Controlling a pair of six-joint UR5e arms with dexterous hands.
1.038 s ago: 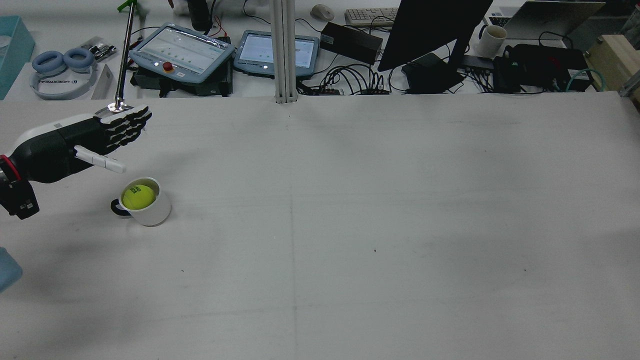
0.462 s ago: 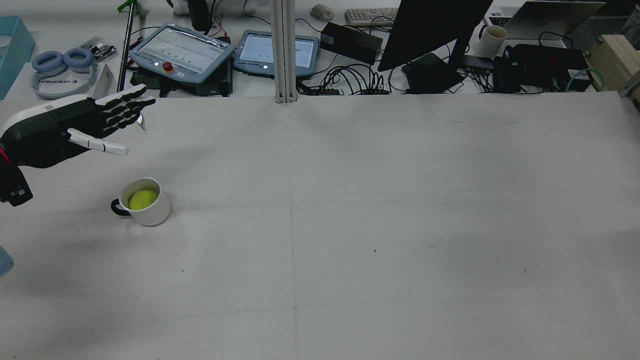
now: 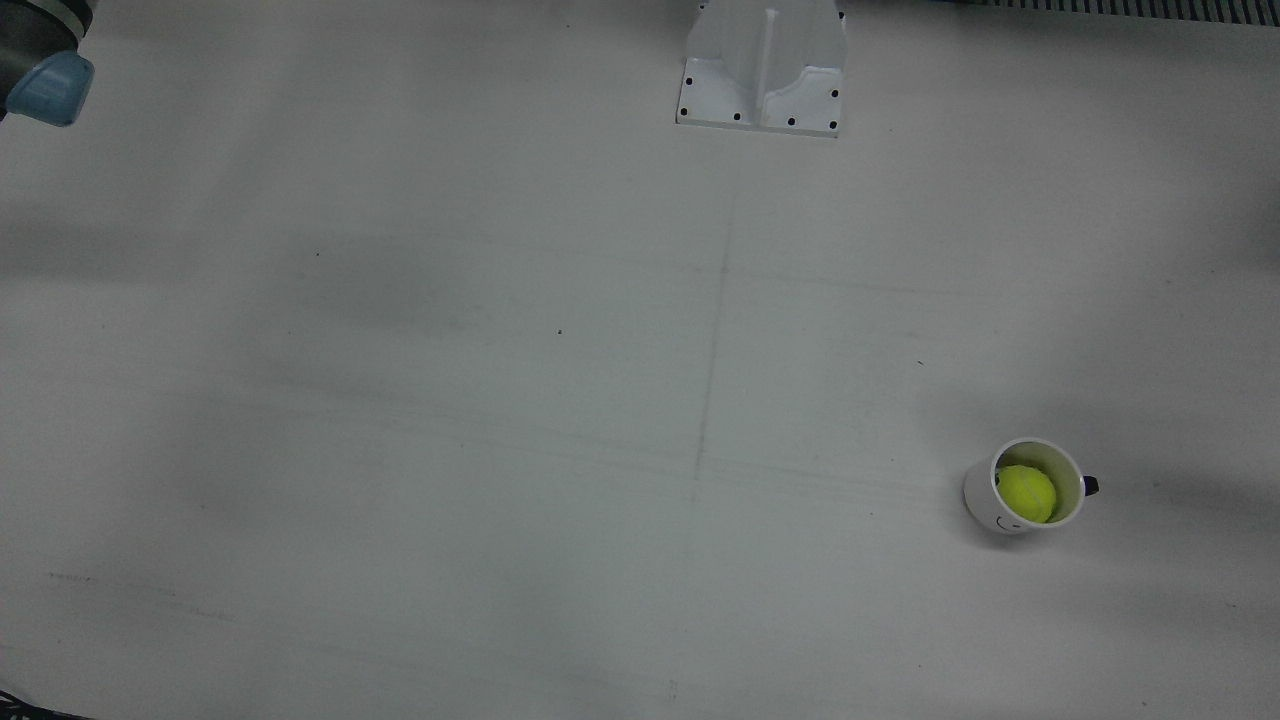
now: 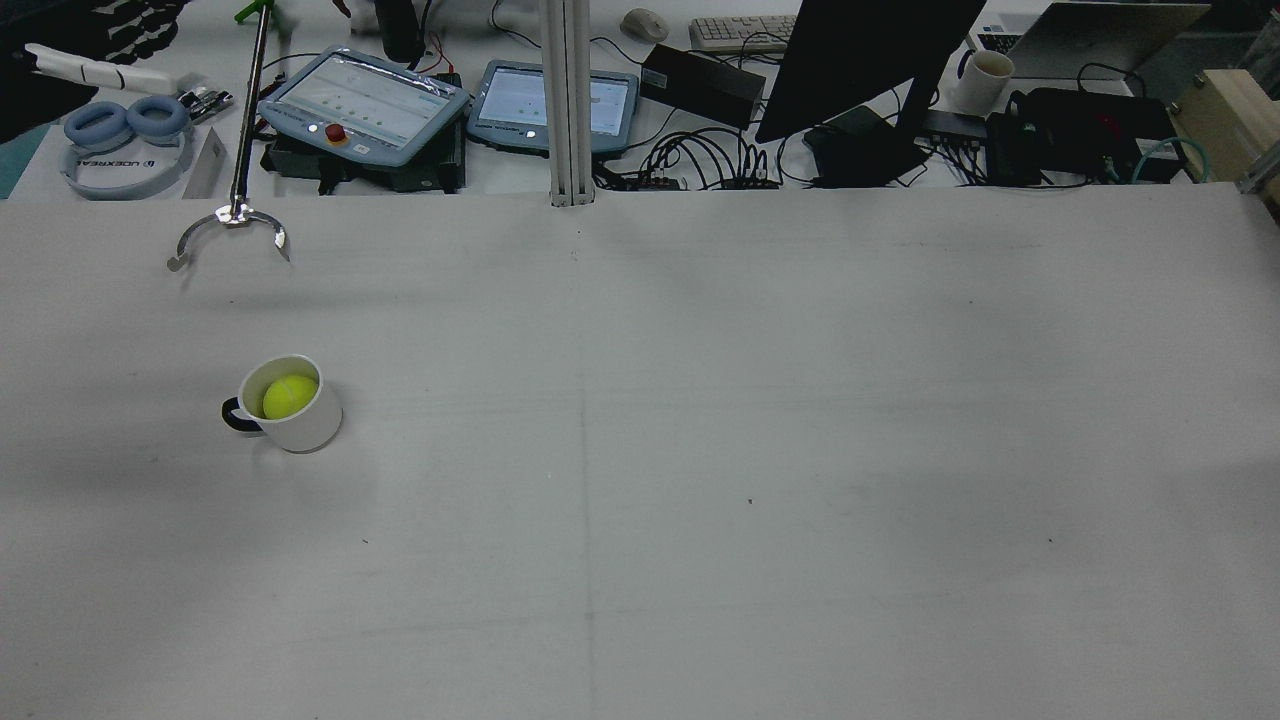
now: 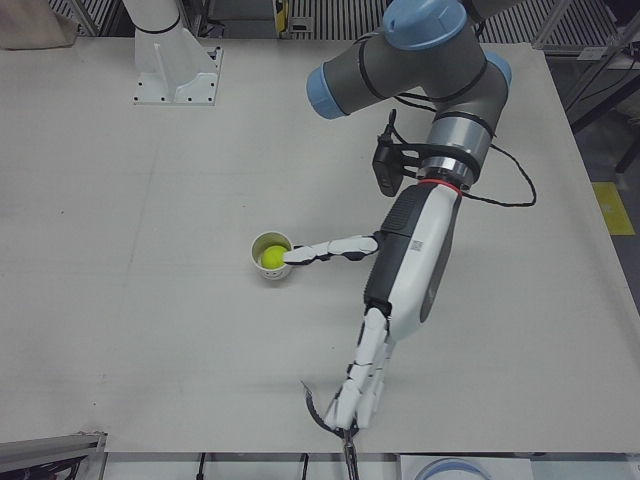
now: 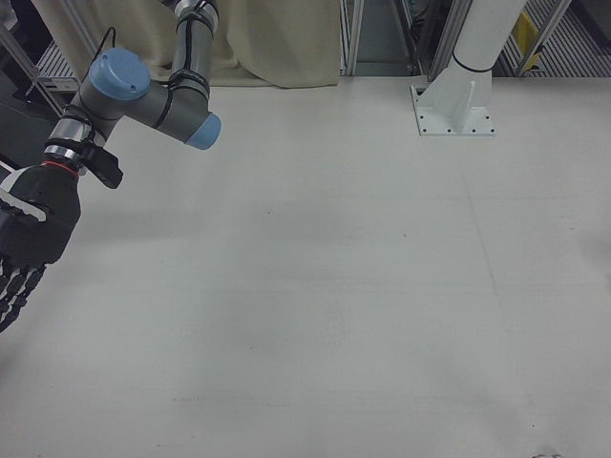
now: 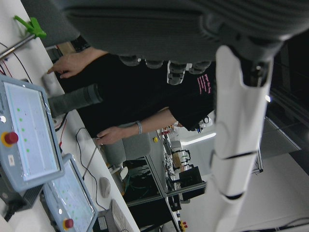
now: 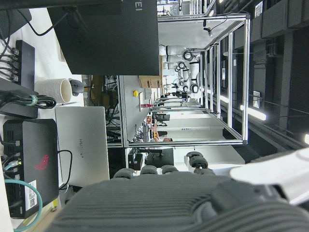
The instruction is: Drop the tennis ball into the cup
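A white cup (image 4: 298, 420) with a dark handle stands on the table (image 4: 700, 450) at its left side. The yellow-green tennis ball (image 4: 290, 396) lies inside it. Both also show in the front view, cup (image 3: 985, 495) and ball (image 3: 1027, 493), and in the left-front view, cup (image 5: 262, 243) and ball (image 5: 270, 259). My left hand (image 5: 405, 270) is open and empty, with fingers (image 5: 362, 385) stretched out, raised well above the table, beyond and to the left of the cup; it shows at the rear view's top left corner (image 4: 70, 40). My right hand (image 6: 24, 248) is open and empty, far from the cup.
A reacher tool with a metal claw (image 4: 230, 225) rests at the table's far left edge. Teach pendants (image 4: 365, 105), headphones (image 4: 120, 125), a monitor (image 4: 860, 60) and cables lie on the desk beyond. A white pedestal (image 3: 765, 65) stands at the robot's side.
My left hand has risen and drawn back up and to the left, away from the cup. The ball has settled lower inside the cup.
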